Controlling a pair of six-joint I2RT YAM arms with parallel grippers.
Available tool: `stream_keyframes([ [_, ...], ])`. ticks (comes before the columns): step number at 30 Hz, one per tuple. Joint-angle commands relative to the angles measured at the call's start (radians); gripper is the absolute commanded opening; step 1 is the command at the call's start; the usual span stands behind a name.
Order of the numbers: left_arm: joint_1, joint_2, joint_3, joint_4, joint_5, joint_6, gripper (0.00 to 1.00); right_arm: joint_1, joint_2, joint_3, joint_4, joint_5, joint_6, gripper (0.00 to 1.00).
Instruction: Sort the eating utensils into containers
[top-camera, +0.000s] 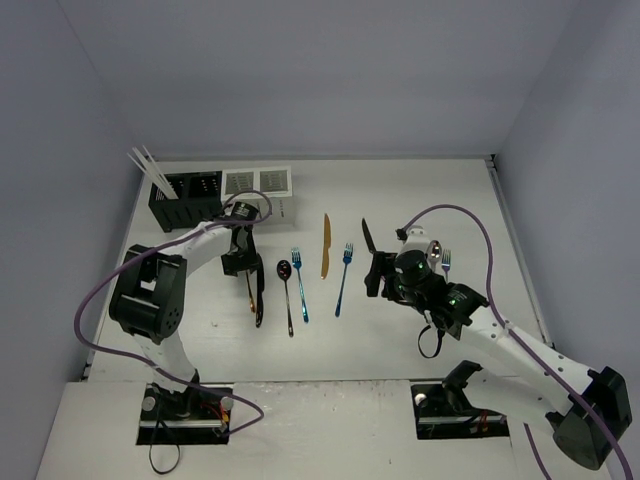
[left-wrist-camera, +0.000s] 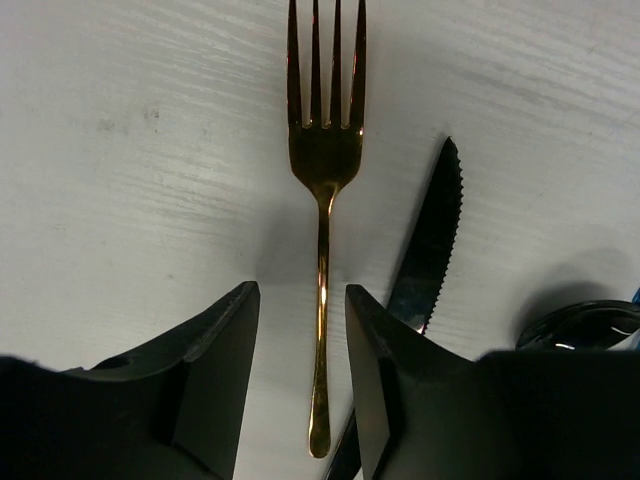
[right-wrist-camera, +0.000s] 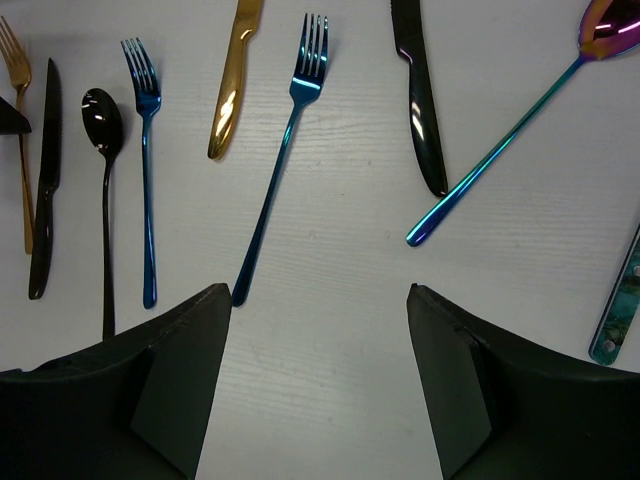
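Note:
My left gripper (left-wrist-camera: 300, 300) is open, low over the table, with its fingers on either side of the handle of a gold fork (left-wrist-camera: 322, 180) and gaps on both sides. A black knife (left-wrist-camera: 432, 235) lies just to its right. In the top view the left gripper (top-camera: 244, 264) sits in front of the black caddy (top-camera: 185, 198) and the white caddy (top-camera: 258, 184). Pale chopsticks (top-camera: 148, 165) stand in the black caddy. My right gripper (right-wrist-camera: 318, 295) is open and empty above bare table, and it also shows in the top view (top-camera: 380, 275).
In the right wrist view a black spoon (right-wrist-camera: 103, 130), two blue forks (right-wrist-camera: 147, 170) (right-wrist-camera: 280, 160), a gold knife (right-wrist-camera: 232, 80), a second black knife (right-wrist-camera: 420, 90), an iridescent spoon (right-wrist-camera: 510, 130) and a patterned handle (right-wrist-camera: 620, 300) lie on the white table.

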Motion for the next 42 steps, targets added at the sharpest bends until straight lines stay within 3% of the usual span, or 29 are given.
stream_keyframes([
  [1, 0.001, -0.022, -0.015, 0.072, -0.029, -0.048, 0.34, -0.008, -0.024, -0.007, 0.031, 0.016, -0.002, 0.68],
  [6, 0.001, -0.008, -0.043, 0.105, -0.034, -0.064, 0.29, -0.009, -0.031, -0.014, 0.031, 0.018, -0.003, 0.68],
  [13, -0.009, -0.057, -0.093, 0.116, -0.047, -0.086, 0.01, -0.009, -0.038, -0.017, 0.031, 0.018, -0.002, 0.68],
  [20, -0.022, -0.335, -0.149, 0.08, -0.091, -0.052, 0.0, -0.009, -0.042, -0.013, 0.031, 0.013, -0.003, 0.68],
  [27, 0.011, -0.582, -0.032, 0.145, -0.194, 0.117, 0.0, -0.011, -0.043, 0.0, 0.031, 0.002, -0.011, 0.68],
  [34, 0.202, -0.499, 0.087, 0.522, -0.174, 0.26, 0.0, -0.012, -0.07, -0.001, 0.031, -0.007, -0.04, 0.68],
  [38, 0.239, -0.407, 0.143, 0.76, -0.173, 0.379, 0.0, -0.012, -0.091, -0.004, 0.031, -0.012, -0.058, 0.68],
  [42, 0.265, -0.311, 0.245, 0.854, -0.177, 0.436, 0.0, -0.012, -0.094, 0.002, 0.031, -0.03, -0.08, 0.68],
])
